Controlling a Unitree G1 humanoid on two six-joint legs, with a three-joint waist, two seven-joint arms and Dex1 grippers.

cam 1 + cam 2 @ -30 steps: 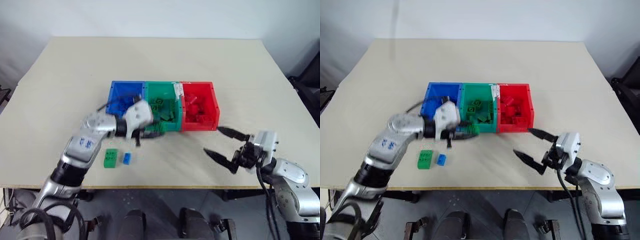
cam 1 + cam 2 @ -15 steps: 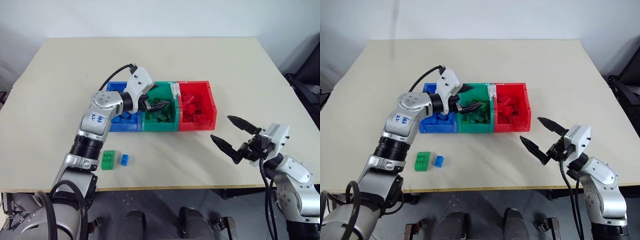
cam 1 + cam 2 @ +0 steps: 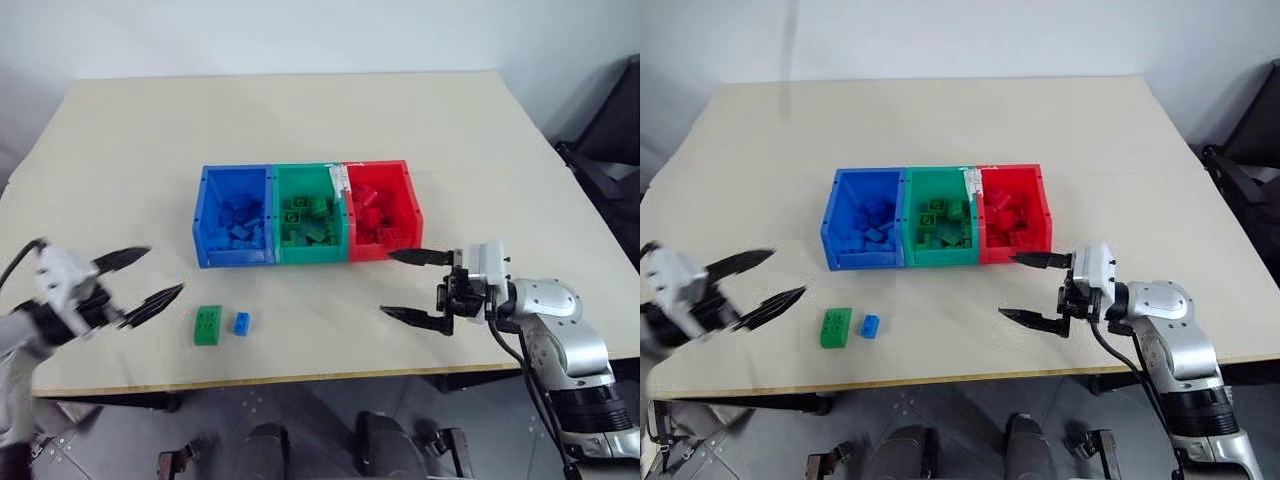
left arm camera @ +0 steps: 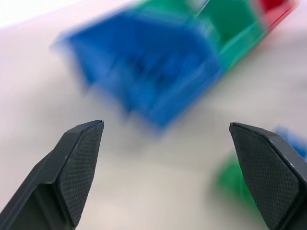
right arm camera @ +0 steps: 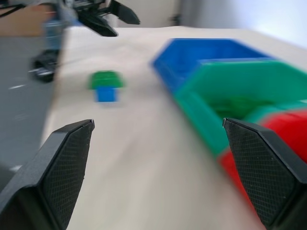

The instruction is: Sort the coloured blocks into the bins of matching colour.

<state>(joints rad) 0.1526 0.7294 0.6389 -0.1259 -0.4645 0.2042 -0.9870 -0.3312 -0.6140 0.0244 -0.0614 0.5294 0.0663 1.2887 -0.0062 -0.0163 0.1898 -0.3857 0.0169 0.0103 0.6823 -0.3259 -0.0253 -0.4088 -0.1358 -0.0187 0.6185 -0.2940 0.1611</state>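
Bins [image 3: 303,212] look sharper overhead than wrist-side.

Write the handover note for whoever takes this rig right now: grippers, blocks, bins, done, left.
Left gripper: open, empty, near the table's front-left edge.
Right gripper: open, empty, just in front of the red bin.
Bins: blue bin, green bin and red bin joined in a row mid-table, each holding blocks of its own colour.
Left: one green block and one small blue block side by side on the table in front of the blue bin.
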